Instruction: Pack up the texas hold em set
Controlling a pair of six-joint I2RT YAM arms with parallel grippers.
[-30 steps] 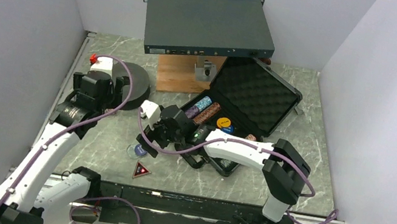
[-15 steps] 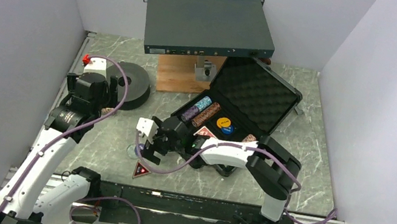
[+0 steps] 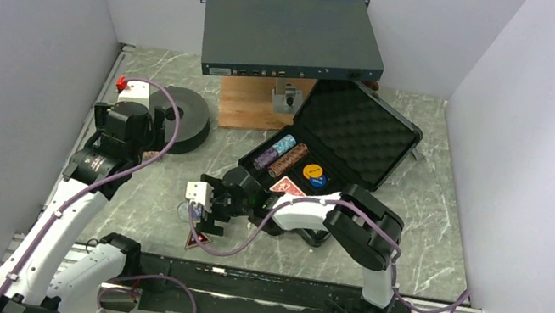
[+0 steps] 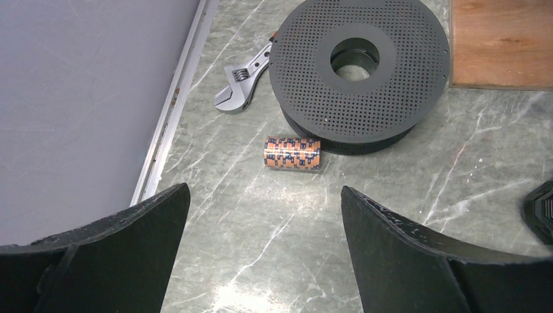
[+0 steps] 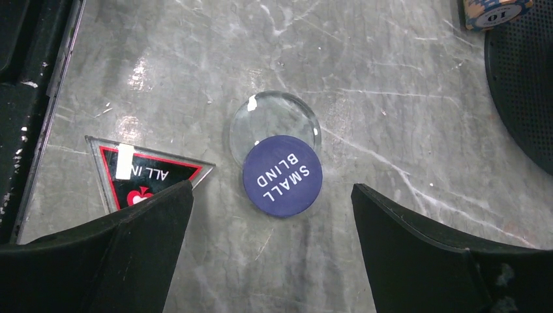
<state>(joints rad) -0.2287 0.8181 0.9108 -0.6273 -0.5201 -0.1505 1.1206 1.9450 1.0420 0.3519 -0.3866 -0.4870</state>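
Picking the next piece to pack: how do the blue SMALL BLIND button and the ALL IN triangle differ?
The SMALL BLIND button is round and blue; the ALL IN triangle is black with a red border. The button overlaps a clear disc; the triangle lies alone. The button sits centred under the open right claw; the triangle is off to one side. Both lie flat on the table.
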